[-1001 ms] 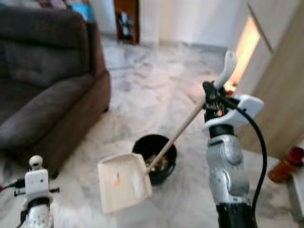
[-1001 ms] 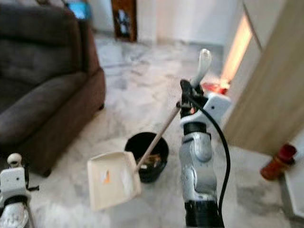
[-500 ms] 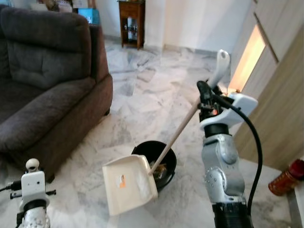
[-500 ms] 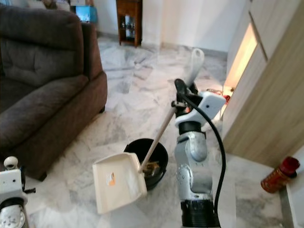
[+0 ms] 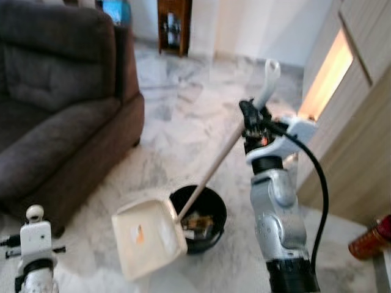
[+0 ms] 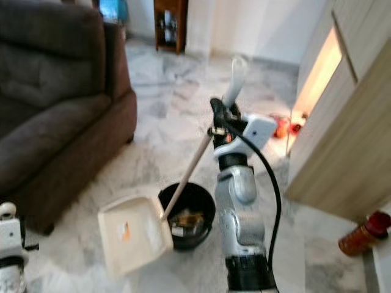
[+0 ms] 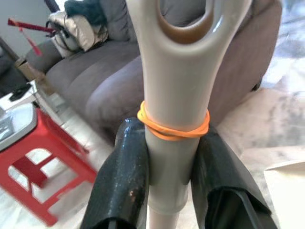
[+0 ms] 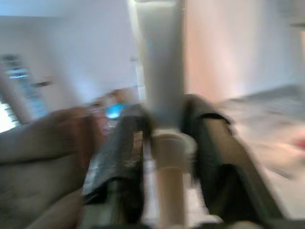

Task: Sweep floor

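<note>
Open marble floor [image 5: 195, 104] ahead, dark brown fabric sofa [image 5: 55, 116] blocking left, wooden cabinet wall [image 5: 360, 152] right, black round bin [image 5: 201, 217] underfoot

A living room with a pale grey-veined marble floor [image 5: 183, 116]. A dark brown fabric sofa [image 5: 55, 104] fills the left side. Light wood cabinet panels [image 5: 360, 152] stand on the right, with a warm glowing gap between them. A small dark wooden side table [image 5: 174, 27] sits against the white far wall [image 5: 256, 24]. A red stool [image 7: 33, 162] stands near the sofa.
</note>
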